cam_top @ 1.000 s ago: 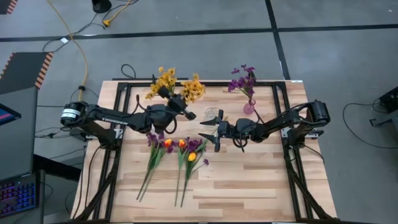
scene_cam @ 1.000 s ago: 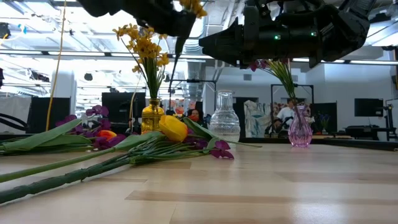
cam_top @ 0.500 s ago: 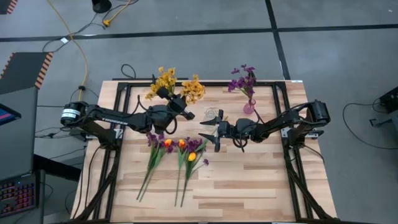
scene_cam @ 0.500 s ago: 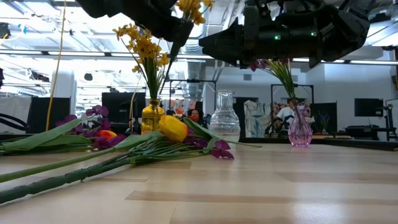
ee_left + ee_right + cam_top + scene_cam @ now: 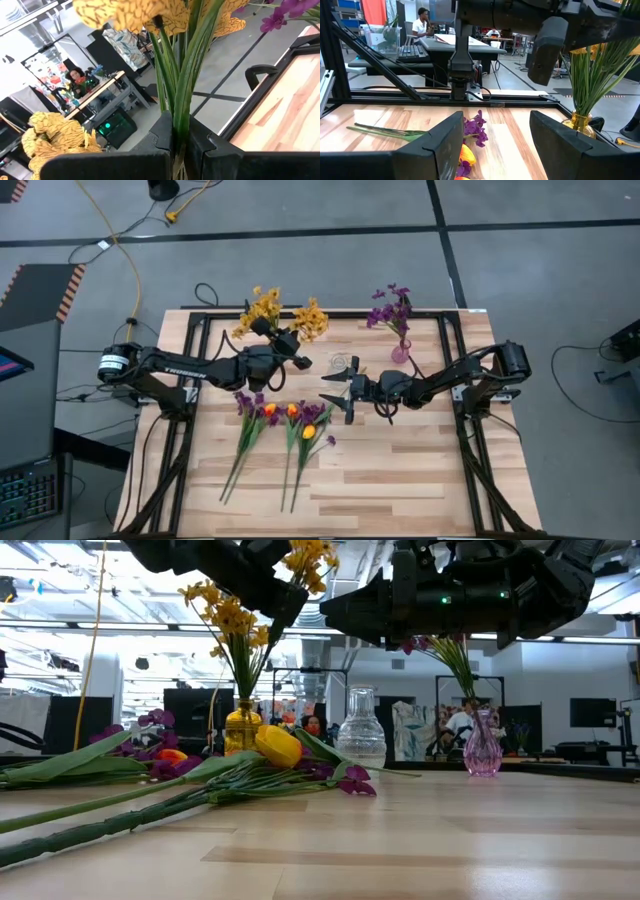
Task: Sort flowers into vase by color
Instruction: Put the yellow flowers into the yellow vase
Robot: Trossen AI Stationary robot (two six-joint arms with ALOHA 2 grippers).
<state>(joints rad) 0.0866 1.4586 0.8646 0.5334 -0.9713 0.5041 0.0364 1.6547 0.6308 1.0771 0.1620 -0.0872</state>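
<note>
My left gripper (image 5: 298, 358) is shut on a yellow flower (image 5: 310, 319) and holds it above the table, close beside the yellow vase (image 5: 243, 728), which has yellow flowers (image 5: 260, 308) in it. A clear vase (image 5: 345, 365) stands empty at the middle. Farther right, a pink vase (image 5: 400, 353) holds purple flowers (image 5: 390, 305). Purple blooms and orange tulip buds (image 5: 290, 418) lie flat on the table, stems toward the near edge. My right gripper (image 5: 334, 390) hangs open over the middle of the table, near the clear vase, with nothing between its fingers. My left gripper pinches the yellow flower's green stems (image 5: 178, 131) between its two fingers, well below the blooms (image 5: 131, 12). The fingers reach in about level and lie across the stems. The flower is lifted clear of the table, roughly upright, with its blooms above the fingers.
Black frame rails (image 5: 200, 330) run along the table's edges. The near half of the table (image 5: 400, 480) is bare wood to the right of the lying flowers. People sit at desks in the room beyond the far edge (image 5: 425, 20).
My left gripper has carried the yellow flower a little toward the yellow vase at the far edge and rolled slightly. The flower's blooms and stem now stand closer to the flowers in that vase. My right gripper has kept still.
</note>
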